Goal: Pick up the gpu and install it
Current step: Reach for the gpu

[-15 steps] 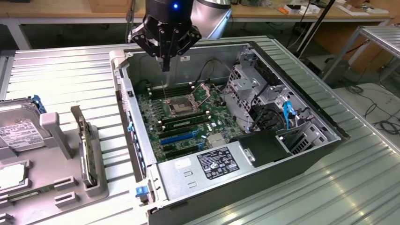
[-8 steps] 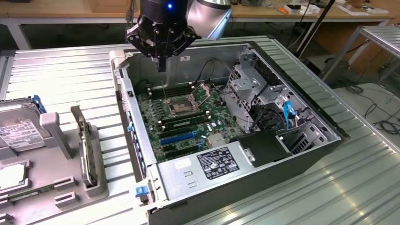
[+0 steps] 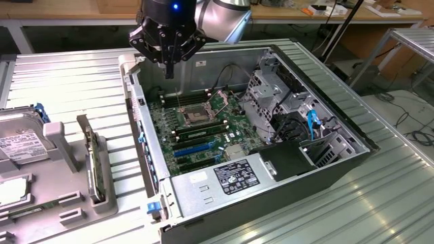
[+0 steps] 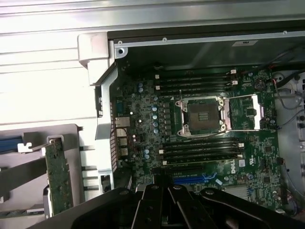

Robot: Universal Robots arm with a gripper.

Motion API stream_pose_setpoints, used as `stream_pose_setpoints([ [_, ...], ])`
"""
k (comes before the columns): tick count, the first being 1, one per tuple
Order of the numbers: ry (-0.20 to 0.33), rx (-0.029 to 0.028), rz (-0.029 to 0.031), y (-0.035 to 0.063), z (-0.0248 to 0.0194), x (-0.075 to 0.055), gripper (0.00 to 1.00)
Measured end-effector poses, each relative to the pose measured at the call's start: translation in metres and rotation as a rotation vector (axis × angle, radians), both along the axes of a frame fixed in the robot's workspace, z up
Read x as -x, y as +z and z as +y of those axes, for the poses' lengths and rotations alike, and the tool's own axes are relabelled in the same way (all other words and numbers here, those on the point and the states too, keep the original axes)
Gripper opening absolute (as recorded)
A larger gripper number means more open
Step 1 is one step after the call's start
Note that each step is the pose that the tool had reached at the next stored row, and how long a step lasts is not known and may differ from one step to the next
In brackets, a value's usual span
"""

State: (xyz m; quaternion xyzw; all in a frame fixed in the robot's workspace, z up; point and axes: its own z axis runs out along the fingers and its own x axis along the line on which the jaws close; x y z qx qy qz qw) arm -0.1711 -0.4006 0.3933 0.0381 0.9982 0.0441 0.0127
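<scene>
Closest to the wrist camera, the black end effector [image 4: 160,188] is clenched, its fingers pressed together with nothing between them. The gpu [image 3: 91,155], a thin flat card, stands on its long edge in a grey holder [image 3: 62,147] on the ribbed metal desk [image 3: 68,76], outside the open computer case [image 3: 291,201]. Its long axis runs from far to near in the exterior view, roughly parallel to the case's rear wall just beside it. In the wrist view the gpu [image 4: 59,177] shows a green board face dotted with small parts. A hard drive [image 3: 17,145] with a white label lies beyond the holder, away from the case. In the exterior view the end effector [image 3: 169,71] hangs point-down over the far corner of the case, above the motherboard [image 3: 203,127]. From there the gpu lies toward the exterior view's left and nearer the camera, well apart and lower. Blue expansion slots [image 3: 193,149] sit empty between the processor socket [image 3: 193,116] and the power supply [image 3: 234,178].
</scene>
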Motion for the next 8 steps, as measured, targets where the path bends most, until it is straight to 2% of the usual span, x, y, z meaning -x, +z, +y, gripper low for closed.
stream_pose_setpoints([
  [8,0.0,0.0,0.0,0.0,-0.0001,0.0114,0.11],
])
